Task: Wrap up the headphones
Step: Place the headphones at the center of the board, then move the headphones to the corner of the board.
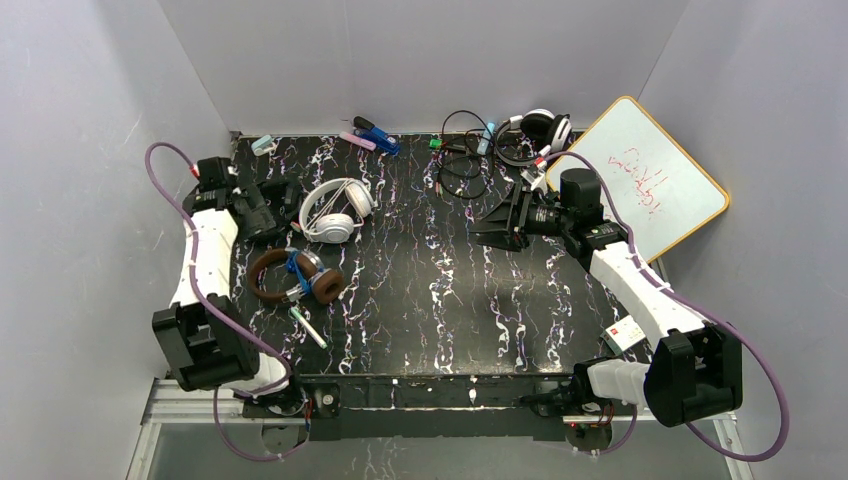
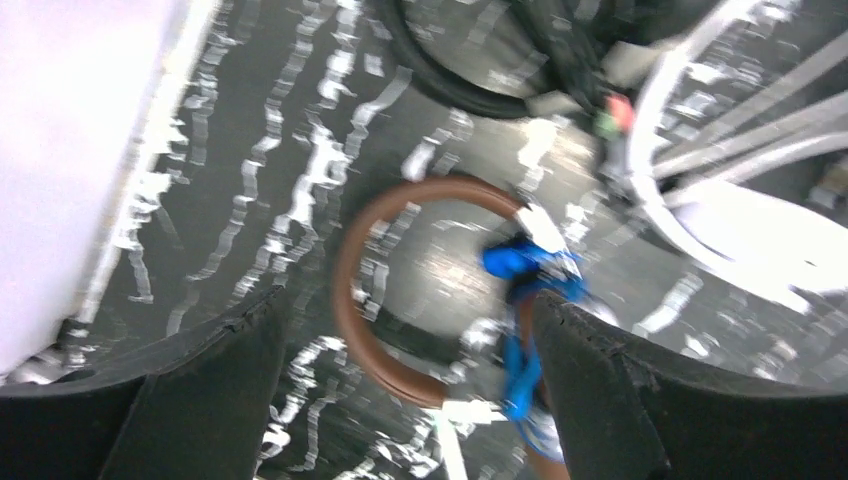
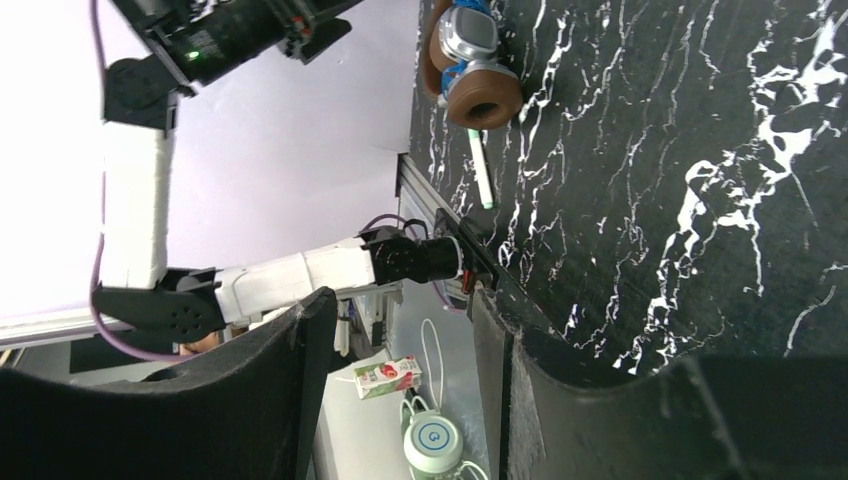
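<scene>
Brown headphones [image 1: 297,276], pen [image 1: 308,328] just beside

Your black bench [image 1: 420,300] veined with white marbling, brown-cupped headphones [image 1: 322,285] wrapped in blue, white plastic headphones [image 1: 335,230], yellow-edged whiteboard [image 1: 650,180] scrawled red.

Top camera looks down over the whole table [image 1: 420,300] from behind; left wrist camera hangs close above the brown headphones [image 2: 345,290]; right wrist camera, farther off, catches them too.
</scene>
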Controlling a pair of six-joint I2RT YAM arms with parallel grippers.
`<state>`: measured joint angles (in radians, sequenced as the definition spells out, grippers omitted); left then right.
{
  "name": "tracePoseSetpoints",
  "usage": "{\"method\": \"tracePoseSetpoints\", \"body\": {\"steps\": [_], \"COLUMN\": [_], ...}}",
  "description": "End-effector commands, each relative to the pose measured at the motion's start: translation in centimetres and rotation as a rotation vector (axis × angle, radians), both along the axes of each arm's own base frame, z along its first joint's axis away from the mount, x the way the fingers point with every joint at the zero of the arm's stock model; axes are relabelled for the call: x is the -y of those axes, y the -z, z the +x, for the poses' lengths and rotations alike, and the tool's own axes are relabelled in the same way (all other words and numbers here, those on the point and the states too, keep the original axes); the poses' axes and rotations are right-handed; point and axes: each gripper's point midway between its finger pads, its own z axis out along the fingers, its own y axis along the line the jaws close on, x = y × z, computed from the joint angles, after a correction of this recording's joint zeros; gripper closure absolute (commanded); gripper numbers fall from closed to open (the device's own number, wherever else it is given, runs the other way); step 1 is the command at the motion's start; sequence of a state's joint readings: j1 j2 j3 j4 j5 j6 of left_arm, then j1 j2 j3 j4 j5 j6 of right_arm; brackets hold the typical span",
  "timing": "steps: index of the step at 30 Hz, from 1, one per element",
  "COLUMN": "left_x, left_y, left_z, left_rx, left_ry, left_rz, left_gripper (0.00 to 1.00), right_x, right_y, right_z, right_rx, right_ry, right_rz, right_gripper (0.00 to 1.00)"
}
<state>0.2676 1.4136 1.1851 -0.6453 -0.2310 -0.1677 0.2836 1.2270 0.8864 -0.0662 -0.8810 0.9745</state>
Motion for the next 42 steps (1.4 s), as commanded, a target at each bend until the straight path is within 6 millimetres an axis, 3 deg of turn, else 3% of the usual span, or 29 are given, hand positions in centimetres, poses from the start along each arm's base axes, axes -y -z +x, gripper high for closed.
{"method": "tracePoseSetpoints", "body": {"steps": [1, 4, 7, 11, 12, 16, 19, 22, 29, 35, 39, 42], "left_x": [9.2, 15.2, 20.5, 23.7, 23.6, 22.5, 20.5, 19.9, 16.2, 12.8, 10.2, 10.3], "left_y": [-2.1, -3.5, -2.6, -1.2, -1.2, 1.2, 4.2, 5.9, 6.3, 7.8, 6.6, 5.3], "left_z": [-2.5, -3.9, -6.4, -9.4, -9.8, -11.5, -11.5, -10.5, -7.2, -4.3, -2.4, -1.6], "left_rx": [-0.024, 0.026, 0.006, -0.018, -0.013, -0.019, -0.026, -0.024, 0.027, 0.006, 0.038, 0.069], "left_ry": [0.036, 0.151, 0.208, 0.210, 0.204, 0.130, 0.039, 0.005, -0.017, -0.086, -0.137, -0.093], "left_rz": [-0.312, -0.362, -0.500, -0.583, -0.580, -0.541, -0.447, -0.398, -0.181, -0.175, -0.176, -0.187], "left_gripper": [0.20, 0.32, 0.51, 0.93, 1.00, 1.00, 1.00, 1.00, 1.00, 1.00, 1.00, 0.99], "right_x": [0.4, 0.6, 0.8, 0.8, 0.8, 0.9, 0.8, 0.7, 1.1, 2.0, 2.8, 3.6], "right_y": [-1.3, -1.2, -1.2, -0.8, -0.7, -0.1, 0.2, 0.3, 0.3, 0.3, -0.1, -0.1], "right_z": [0.7, 1.1, 1.5, 2.0, 2.1, 2.4, 2.7, 3.0, 3.1, 3.7, 4.4, 4.9], "right_rx": [0.087, 0.098, 0.101, 0.093, 0.091, 0.084, 0.077, 0.073, 0.092, 0.132, 0.170, 0.195], "right_ry": [0.039, 0.063, 0.082, 0.095, 0.097, 0.108, 0.110, 0.104, 0.120, 0.161, 0.203, 0.242], "right_rz": [-0.042, -0.058, -0.067, -0.079, -0.083, -0.094, -0.093, -0.092, -0.113, -0.173, -0.236, -0.282], "right_gripper": [0.40, 0.39, 0.39, 0.39, 0.39, 0.39, 0.39, 0.39, 0.39, 0.39, 0.38, 0.37]}}
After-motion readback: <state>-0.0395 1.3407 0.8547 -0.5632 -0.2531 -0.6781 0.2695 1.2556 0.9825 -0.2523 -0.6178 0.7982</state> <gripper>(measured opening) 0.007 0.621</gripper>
